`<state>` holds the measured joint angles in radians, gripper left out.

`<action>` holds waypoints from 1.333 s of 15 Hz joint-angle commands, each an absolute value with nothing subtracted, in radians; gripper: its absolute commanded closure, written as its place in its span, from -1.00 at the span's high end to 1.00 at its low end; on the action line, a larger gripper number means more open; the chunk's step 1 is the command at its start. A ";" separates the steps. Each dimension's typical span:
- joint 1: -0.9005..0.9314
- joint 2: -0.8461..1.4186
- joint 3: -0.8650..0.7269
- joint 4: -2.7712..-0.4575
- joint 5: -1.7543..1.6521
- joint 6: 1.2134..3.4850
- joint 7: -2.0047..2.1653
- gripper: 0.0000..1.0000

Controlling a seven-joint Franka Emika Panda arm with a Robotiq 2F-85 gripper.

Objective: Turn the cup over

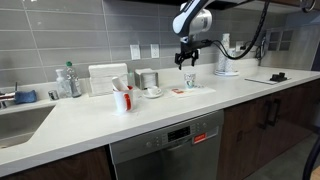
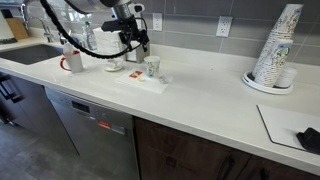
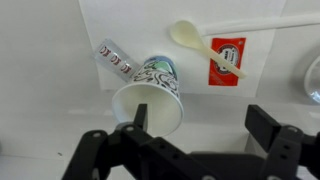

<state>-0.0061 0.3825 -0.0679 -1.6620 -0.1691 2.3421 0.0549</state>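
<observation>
The cup [image 1: 189, 79] is small, white and tapered, with a blue-green print. It stands upright, mouth up, on a white paper mat [image 2: 155, 82] on the counter, and shows in both exterior views [image 2: 151, 68]. In the wrist view I look down into its open mouth [image 3: 150, 98]. My gripper [image 3: 200, 125] is open and empty, hanging just above the cup [image 1: 187, 58]. Its left finger lies over the cup's rim, and most of the cup sits left of the gap between the fingers.
A plastic spoon [image 3: 205, 48], a red packet [image 3: 227, 58] and small sachets [image 3: 113, 60] lie on the mat. A white mug with red markings and white sticks [image 1: 122, 98], a cup on a saucer [image 1: 153, 91], a sink [image 1: 15, 120] and a paper-cup stack [image 2: 277, 48] share the counter.
</observation>
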 commanded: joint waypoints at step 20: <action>0.028 0.564 -0.140 -1.513 -0.248 2.427 0.166 -0.98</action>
